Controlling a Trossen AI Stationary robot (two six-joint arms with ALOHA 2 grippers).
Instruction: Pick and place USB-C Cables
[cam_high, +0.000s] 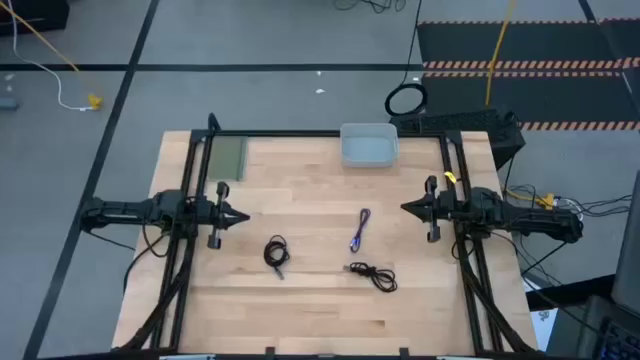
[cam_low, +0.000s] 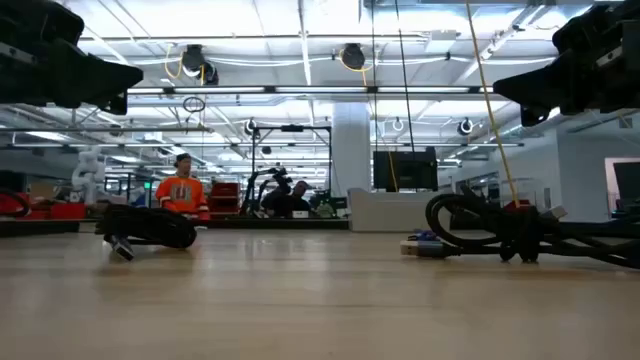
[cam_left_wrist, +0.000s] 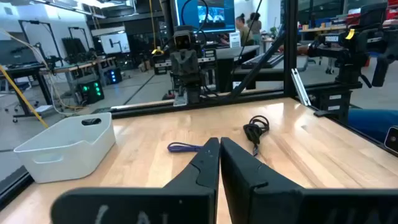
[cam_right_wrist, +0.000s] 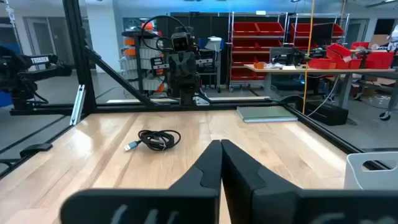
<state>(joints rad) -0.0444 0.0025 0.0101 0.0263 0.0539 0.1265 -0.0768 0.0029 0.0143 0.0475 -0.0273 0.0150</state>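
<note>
Three USB-C cables lie on the wooden table between my arms, none touched. The blue-purple one (cam_high: 360, 230) is folded straight near the middle (cam_left_wrist: 183, 147). A black coil (cam_high: 276, 253) rests left of it (cam_low: 150, 225) (cam_right_wrist: 158, 139). The other black cable (cam_high: 373, 275) lies looser toward the near edge (cam_low: 500, 230) (cam_left_wrist: 255, 129). My left gripper (cam_high: 243, 215) (cam_left_wrist: 219, 146) hovers shut at the table's left. My right gripper (cam_high: 405, 208) (cam_right_wrist: 221, 144) hovers shut at the right. Both point toward the table's middle.
A pale open bin (cam_high: 369, 146) (cam_left_wrist: 65, 146) stands at the far edge, middle-right. A green pad (cam_high: 230, 158) (cam_right_wrist: 267, 113) lies at the far left corner. Black frame struts run along both sides. A large black cable ring (cam_high: 405, 100) lies on the floor beyond the table.
</note>
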